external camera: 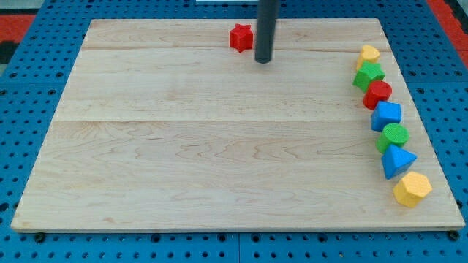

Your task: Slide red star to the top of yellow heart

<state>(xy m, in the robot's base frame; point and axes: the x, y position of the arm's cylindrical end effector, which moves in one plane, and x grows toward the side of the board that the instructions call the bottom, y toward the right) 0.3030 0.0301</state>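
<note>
The red star (240,36) lies near the top edge of the wooden board, about midway across. My tip (263,60) stands just to the star's right and slightly below it, close to it; whether it touches the star cannot be told. The yellow heart (369,54) lies at the top of a column of blocks along the view's right edge, far to the right of the star and the tip.
Below the yellow heart, down the right side, lie a green star (368,75), a red block (378,93), a blue block (386,115), a green round block (394,136), a blue triangle (397,160) and a yellow hexagon (412,189). The board (183,146) rests on a blue pegboard.
</note>
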